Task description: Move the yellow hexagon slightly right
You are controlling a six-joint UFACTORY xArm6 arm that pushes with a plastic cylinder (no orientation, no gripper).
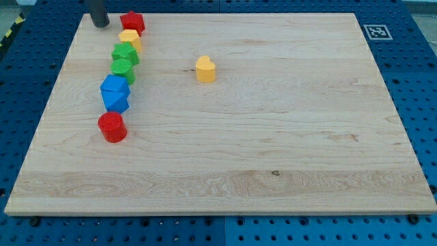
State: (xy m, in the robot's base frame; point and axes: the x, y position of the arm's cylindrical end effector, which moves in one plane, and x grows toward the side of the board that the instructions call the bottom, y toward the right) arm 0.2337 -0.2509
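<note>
The yellow hexagon (130, 38) lies near the view's top left in a curved line of blocks, touching the red star (132, 22) above it and the green star (125, 53) below it. My tip (100, 25) rests on the board at the top left corner, left of the red star and up-left of the yellow hexagon, apart from both. The rod's upper part runs out of the view's top.
Below the green star the line continues with a green round block (123, 68), two blue blocks (114, 87) (117, 102) and a red cylinder (112, 127). A yellow heart-shaped block (205, 69) stands alone nearer the middle. The wooden board (273, 157) sits on a blue perforated table.
</note>
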